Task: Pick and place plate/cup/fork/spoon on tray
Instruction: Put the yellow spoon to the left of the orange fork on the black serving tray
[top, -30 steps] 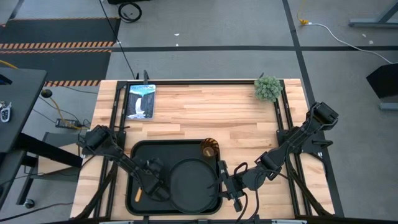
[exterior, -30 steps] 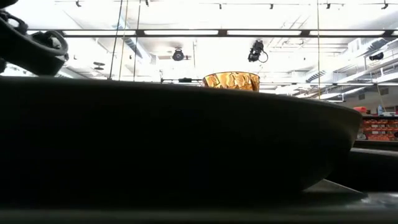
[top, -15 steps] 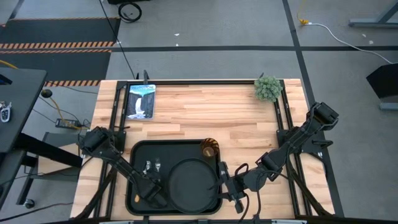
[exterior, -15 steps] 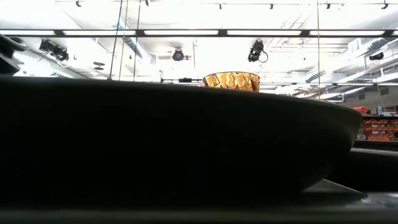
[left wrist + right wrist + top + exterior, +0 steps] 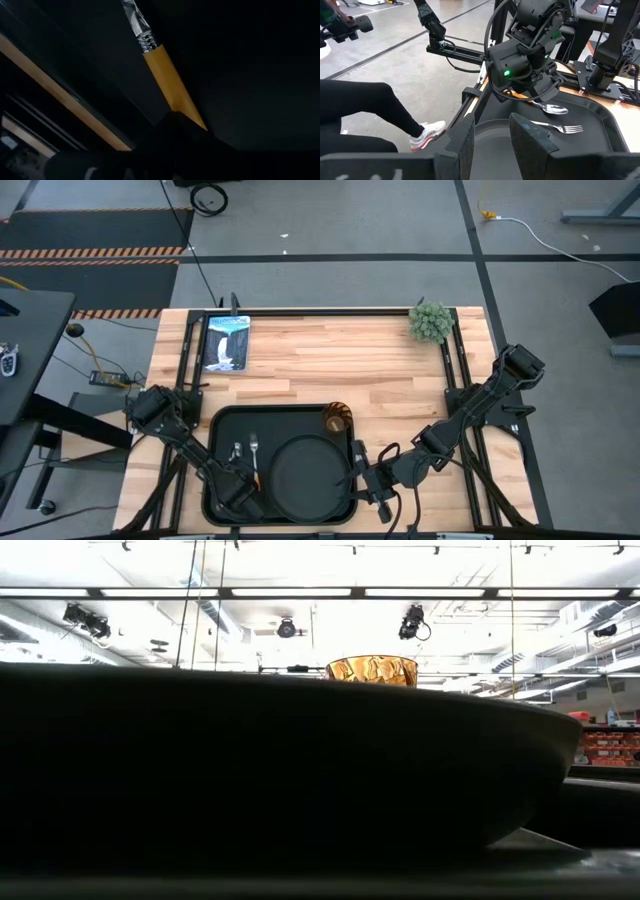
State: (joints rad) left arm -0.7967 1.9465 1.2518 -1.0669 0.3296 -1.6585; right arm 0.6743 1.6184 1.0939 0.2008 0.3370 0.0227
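The black tray (image 5: pixel 280 409) lies at the table's near middle. On it are the black plate (image 5: pixel 312 475), the amber cup (image 5: pixel 337 418) at its far right corner, and the spoon (image 5: pixel 237 451) and fork (image 5: pixel 254 446) side by side left of the plate, heads toward the far edge. My left gripper (image 5: pixel 238 490) is low over the near ends of their handles. The left wrist view shows the spoon's yellow-orange handle (image 5: pixel 165 75) running under it. My right gripper (image 5: pixel 492 137) is open at the tray's right rim (image 5: pixel 354 470). In the low view the tray's wall hides all but the cup's rim (image 5: pixel 372 670).
A small green plant (image 5: pixel 431 322) stands at the far right corner and a picture card (image 5: pixel 226 342) lies at the far left. A person's legs and white shoe (image 5: pixel 430 132) show on the floor beyond the table's near edge.
My left gripper has gone toward the table's near edge along the tray's left part. This uncovers the heads of the fork and spoon, which lie still on the tray.
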